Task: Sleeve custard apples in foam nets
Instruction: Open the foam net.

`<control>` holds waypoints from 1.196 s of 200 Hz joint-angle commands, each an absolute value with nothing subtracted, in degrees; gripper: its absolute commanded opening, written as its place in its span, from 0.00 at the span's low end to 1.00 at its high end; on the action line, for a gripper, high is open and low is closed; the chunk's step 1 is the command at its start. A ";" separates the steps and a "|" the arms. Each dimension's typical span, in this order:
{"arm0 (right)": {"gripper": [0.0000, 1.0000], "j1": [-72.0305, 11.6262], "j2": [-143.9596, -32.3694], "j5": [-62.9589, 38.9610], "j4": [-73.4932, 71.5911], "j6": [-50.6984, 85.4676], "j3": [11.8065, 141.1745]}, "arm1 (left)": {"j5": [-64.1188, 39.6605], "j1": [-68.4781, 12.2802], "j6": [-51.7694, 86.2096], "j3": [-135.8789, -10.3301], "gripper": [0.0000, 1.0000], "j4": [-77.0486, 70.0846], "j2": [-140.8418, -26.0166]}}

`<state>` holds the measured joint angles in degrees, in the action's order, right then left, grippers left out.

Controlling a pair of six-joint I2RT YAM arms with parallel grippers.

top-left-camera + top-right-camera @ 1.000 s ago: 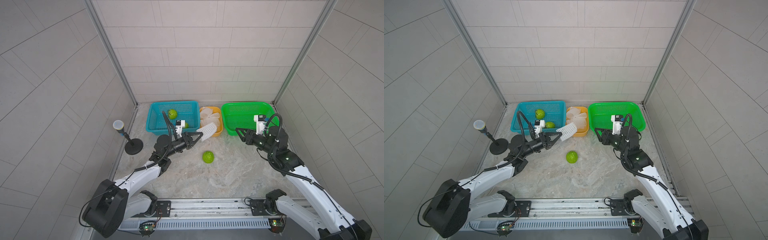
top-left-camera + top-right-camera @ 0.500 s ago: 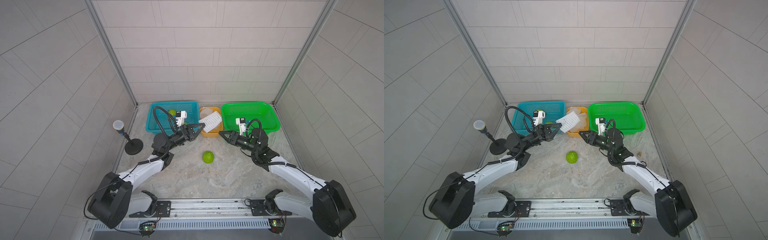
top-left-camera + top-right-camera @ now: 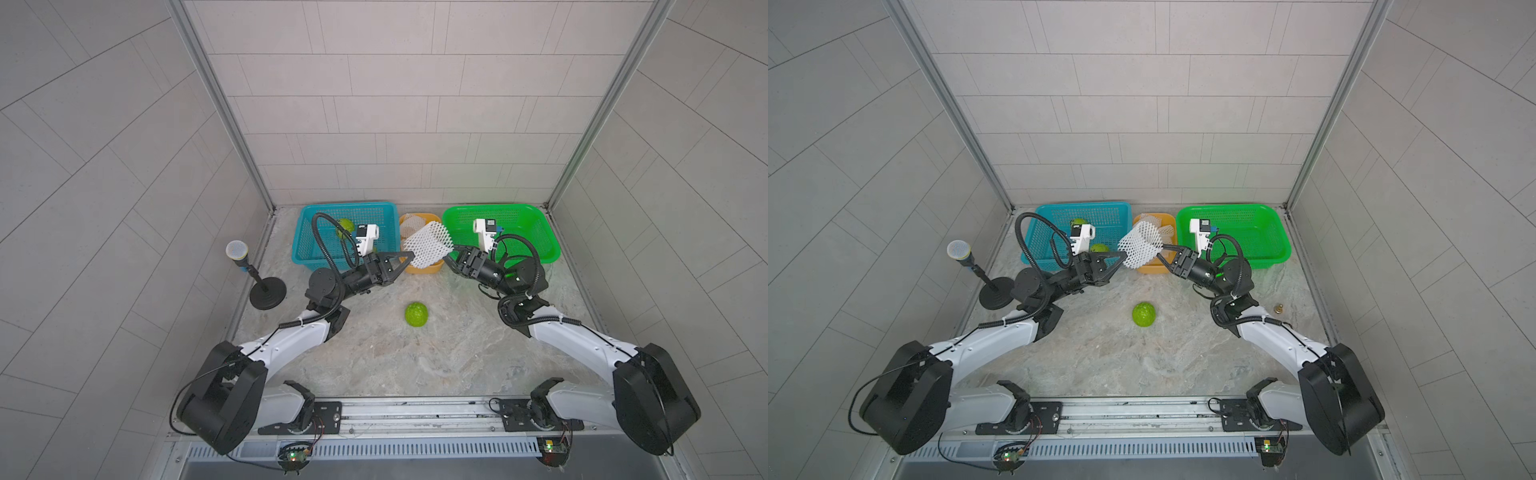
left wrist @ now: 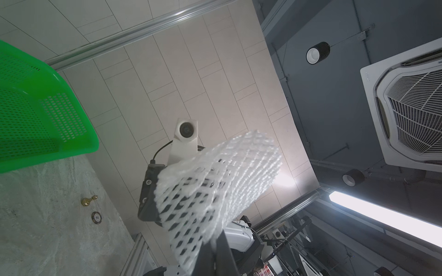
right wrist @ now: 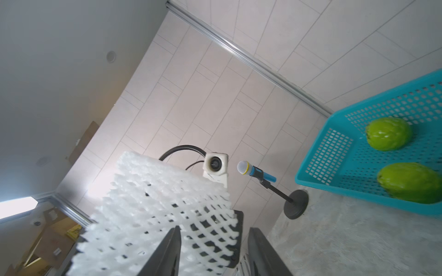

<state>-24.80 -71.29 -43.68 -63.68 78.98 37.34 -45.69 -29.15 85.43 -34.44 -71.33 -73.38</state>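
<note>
Swinging inward, the right pincer [image 3: 451, 254] now stands half-open at the foam net's [image 3: 428, 245] far edge while the left pincer [image 3: 409, 254] clamps its near edge. The custard apple [image 3: 416, 315] lies below between them, unsleeved.

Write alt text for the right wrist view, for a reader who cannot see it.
A white foam net fills the foreground, its edge showing between the open dark fingers of the right gripper. Beyond it stand a microphone on a stand and a blue basket holding two custard apples.
</note>
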 commanded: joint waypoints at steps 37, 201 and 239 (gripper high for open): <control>0.53 -28.43 -71.72 -48.31 -66.04 80.02 40.23 | -47.90 -29.27 82.92 -34.71 0.00 -75.28 -72.09; 0.64 -30.78 -71.97 -49.88 -62.72 75.34 42.96 | -49.04 -30.28 82.60 -34.83 0.00 -75.32 -70.60; 0.59 -30.75 -73.71 -50.71 -70.30 80.70 42.55 | -47.97 -30.27 82.54 -33.95 0.00 -75.35 -69.82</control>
<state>-30.48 -72.97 -49.10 -61.28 75.44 41.93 -47.77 -30.04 82.70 -34.28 -71.37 -71.55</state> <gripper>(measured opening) 0.602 0.041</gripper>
